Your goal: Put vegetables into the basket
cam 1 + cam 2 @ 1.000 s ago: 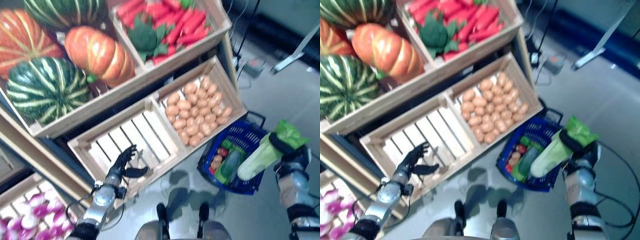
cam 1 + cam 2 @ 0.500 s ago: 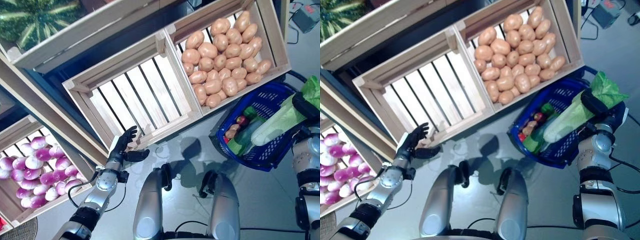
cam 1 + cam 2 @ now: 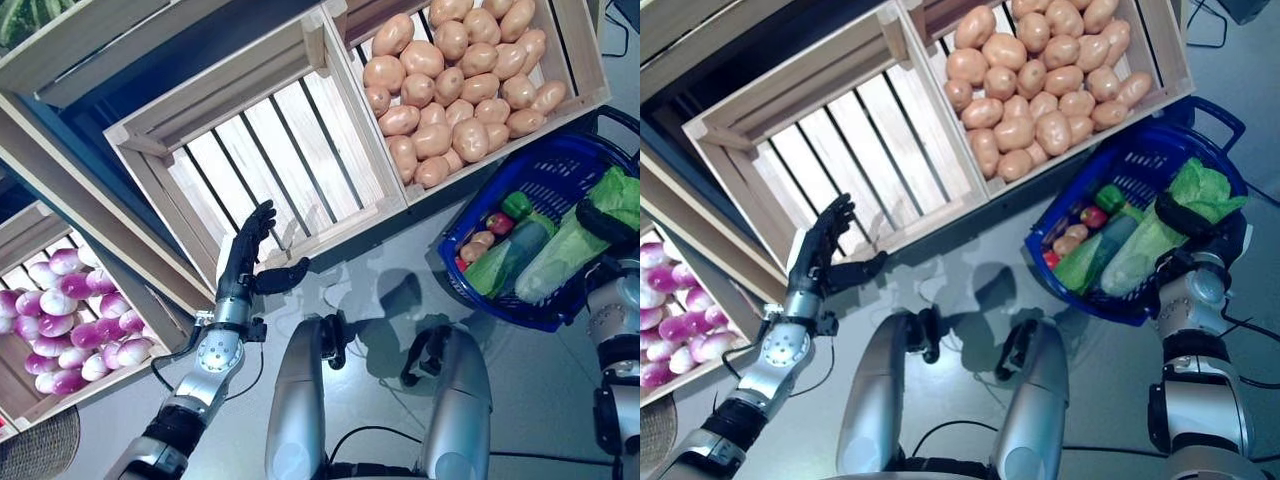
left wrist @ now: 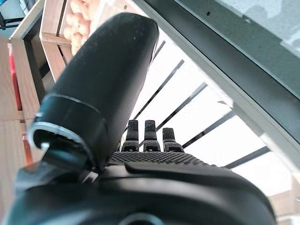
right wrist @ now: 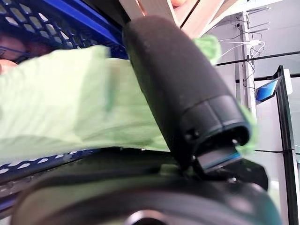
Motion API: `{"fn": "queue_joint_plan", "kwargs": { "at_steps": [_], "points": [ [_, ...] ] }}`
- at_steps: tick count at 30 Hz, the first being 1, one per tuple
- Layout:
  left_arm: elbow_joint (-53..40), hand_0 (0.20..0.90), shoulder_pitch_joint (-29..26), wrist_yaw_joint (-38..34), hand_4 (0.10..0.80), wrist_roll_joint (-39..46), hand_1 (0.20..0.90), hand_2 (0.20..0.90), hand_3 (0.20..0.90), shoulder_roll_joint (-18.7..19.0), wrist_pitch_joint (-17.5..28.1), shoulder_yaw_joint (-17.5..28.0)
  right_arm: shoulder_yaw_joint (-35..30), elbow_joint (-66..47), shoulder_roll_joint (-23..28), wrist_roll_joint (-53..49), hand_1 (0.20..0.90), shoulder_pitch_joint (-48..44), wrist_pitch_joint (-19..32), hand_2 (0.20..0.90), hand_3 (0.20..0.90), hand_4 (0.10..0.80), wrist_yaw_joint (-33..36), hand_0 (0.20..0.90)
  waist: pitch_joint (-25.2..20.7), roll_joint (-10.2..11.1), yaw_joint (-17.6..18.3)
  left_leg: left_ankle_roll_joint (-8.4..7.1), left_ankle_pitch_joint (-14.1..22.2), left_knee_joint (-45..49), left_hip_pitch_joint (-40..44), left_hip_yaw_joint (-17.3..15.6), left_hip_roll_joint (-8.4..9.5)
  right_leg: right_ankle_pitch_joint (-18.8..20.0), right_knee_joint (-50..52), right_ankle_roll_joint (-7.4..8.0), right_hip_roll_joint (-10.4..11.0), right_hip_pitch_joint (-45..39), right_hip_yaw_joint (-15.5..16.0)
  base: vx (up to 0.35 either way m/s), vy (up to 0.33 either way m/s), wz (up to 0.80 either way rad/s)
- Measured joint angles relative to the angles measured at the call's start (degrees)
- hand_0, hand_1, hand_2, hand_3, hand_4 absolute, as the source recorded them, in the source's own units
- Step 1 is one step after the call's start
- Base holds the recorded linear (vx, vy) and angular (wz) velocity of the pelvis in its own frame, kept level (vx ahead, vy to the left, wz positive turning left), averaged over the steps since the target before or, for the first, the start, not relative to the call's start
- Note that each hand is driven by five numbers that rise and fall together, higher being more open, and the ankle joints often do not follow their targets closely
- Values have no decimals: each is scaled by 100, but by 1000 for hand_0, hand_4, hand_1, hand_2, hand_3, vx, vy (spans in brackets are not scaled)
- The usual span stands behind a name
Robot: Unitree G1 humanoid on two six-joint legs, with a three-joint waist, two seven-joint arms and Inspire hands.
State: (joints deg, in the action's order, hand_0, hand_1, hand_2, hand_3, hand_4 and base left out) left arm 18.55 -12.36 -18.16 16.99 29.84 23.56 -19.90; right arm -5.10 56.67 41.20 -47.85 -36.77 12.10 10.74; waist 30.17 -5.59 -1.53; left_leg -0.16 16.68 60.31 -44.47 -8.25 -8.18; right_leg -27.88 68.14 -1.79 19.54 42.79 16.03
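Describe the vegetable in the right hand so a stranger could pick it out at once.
Find the blue basket on the floor below the crate of potatoes. The right hand holds a long cabbage over its edge. It is the largest, pale green with leafy top, unlike the small round vegetables inside.

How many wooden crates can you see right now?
At least 4: an empty slatted crate ahead of the left hand, one of potatoes beside it, one of purple turnips lower left, one with a green striped melon upper left. More may lie outside the views.
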Motion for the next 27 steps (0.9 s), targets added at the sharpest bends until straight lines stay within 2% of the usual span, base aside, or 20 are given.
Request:
{"fn": "queue_joint_plan", "kwargs": {
  "at_steps": [7,14,21,27],
  "points": [
    [11,900,1,3,800,14,900,900,900,10,11,1,144,104,9,-218,900,-9,-128,900,900,800,-535,900,0,6,-35,-40,35,-189,344,-5,-79,40,-245,32,-116,-363,52,14,7,-5],
    [15,900,75,107,800,14,900,900,900,11,11,1,142,147,22,-233,900,51,-506,900,900,800,-882,900,-4,20,-50,-108,-20,-799,1274,-6,-81,170,-930,128,-269,-1354,202,64,14,-2],
    [65,900,60,267,800,-3,900,900,900,17,3,11,149,148,-50,-228,900,248,-663,900,900,800,-1152,900,-25,150,-94,-124,-436,-2202,2387,-233,-68,729,-2373,279,-551,-2367,310,89,33,-9],
    [186,900,72,288,800,-233,900,900,900,26,-87,89,139,77,-455,-217,900,593,-674,900,900,800,-1208,900,-334,420,-112,-146,-975,-3823,3557,-486,29,1350,-3981,438,-896,-3406,345,140,50,-11]
  ]
}}
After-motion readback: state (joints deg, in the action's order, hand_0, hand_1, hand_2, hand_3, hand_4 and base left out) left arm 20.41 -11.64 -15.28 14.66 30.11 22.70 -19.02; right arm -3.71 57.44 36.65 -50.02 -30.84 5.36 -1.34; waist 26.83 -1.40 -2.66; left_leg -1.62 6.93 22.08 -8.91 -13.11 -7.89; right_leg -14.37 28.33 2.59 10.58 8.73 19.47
